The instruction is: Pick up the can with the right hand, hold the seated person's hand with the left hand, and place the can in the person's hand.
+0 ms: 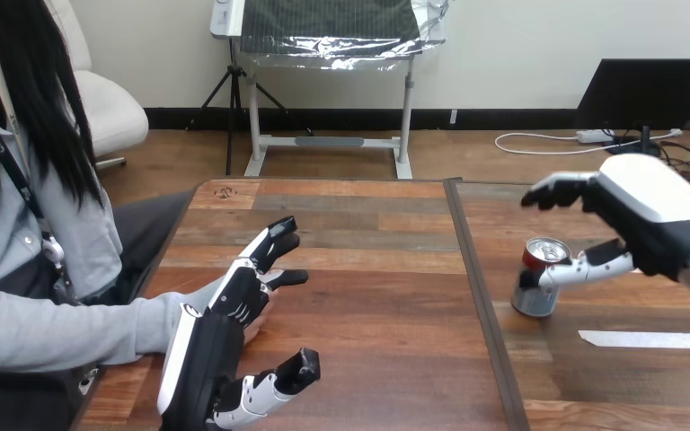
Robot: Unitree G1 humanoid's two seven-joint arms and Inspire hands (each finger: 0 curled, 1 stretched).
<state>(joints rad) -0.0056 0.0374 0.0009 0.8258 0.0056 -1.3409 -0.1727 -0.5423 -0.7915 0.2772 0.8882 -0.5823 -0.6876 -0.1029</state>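
Observation:
A silver can (pixel 532 294) with a red top stands upright on the right half of the table. My right hand (pixel 656 211) hovers just right of it, open. Its fingers (pixel 552 191) arch above and beyond the can, and its thumb (pixel 584 268) reaches the can's near side. My left hand (pixel 199 346) lies at the lower left with straight fingers (pixel 269 247) stretched over the person's hand (pixel 258 321), which is beneath it. The thumb (pixel 278 377) stands apart, nearer me. I see no finger curled round the person's hand.
The person sits at the table's left side, a grey sleeve (pixel 72 328) reaching in along the table edge. A dark seam (pixel 470 287) splits the wooden table (pixel 368 269) into two halves. A flat white strip (pixel 651 339) lies near the right front.

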